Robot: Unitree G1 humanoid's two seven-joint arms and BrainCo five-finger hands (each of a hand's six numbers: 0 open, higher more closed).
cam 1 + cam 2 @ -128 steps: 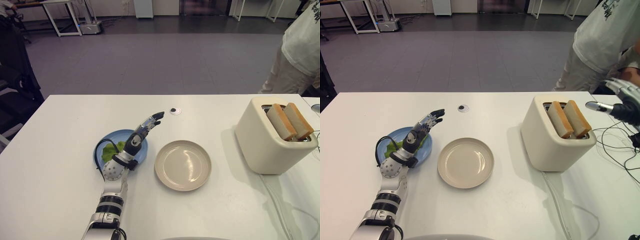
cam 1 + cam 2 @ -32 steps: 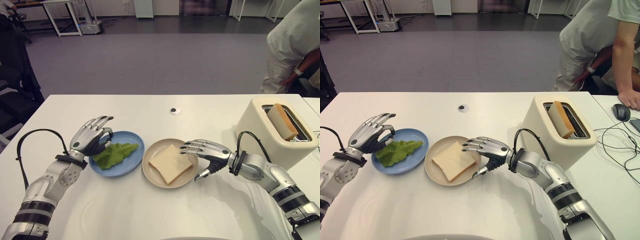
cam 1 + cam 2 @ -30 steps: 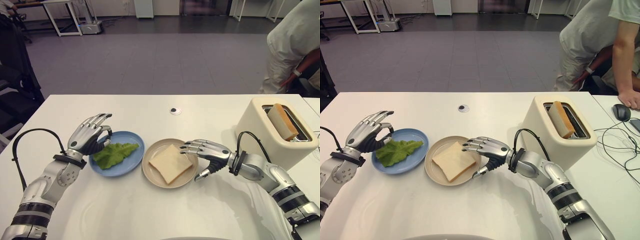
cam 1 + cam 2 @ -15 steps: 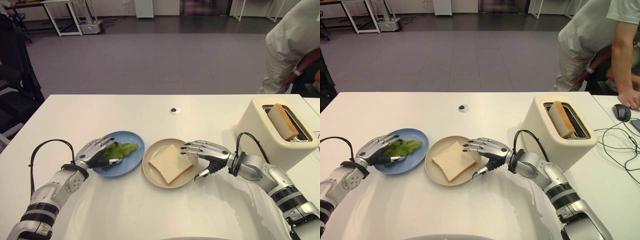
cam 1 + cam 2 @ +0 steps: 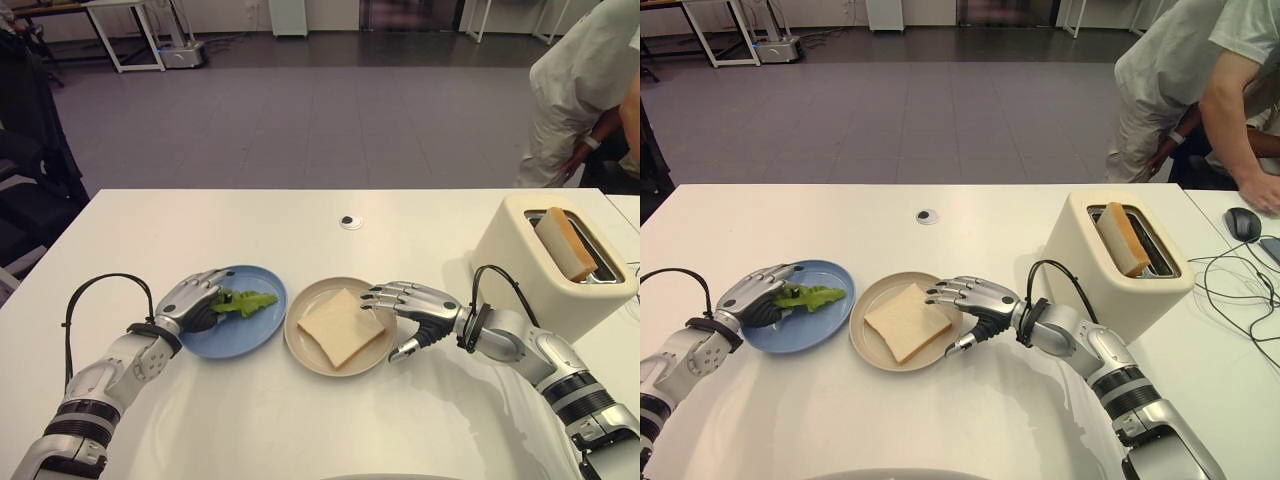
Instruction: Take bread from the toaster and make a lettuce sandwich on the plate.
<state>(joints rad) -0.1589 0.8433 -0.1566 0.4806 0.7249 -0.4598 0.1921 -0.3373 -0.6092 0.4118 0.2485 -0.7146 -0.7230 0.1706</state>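
Lettuce pinched in left robot hand.

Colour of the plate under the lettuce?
The plate is light blue, clearest in the left eye view.

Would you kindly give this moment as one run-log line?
left hand: shut on lettuce, blue plate | right hand: open by bread on beige plate | toaster: one slice

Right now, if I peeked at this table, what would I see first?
Two shiny metal hands: the left robot hand grips a green lettuce leaf on the blue plate, and the right robot hand sits beside the tan plate with a bread slice. On the right, a cream toaster has a second slice poking out.
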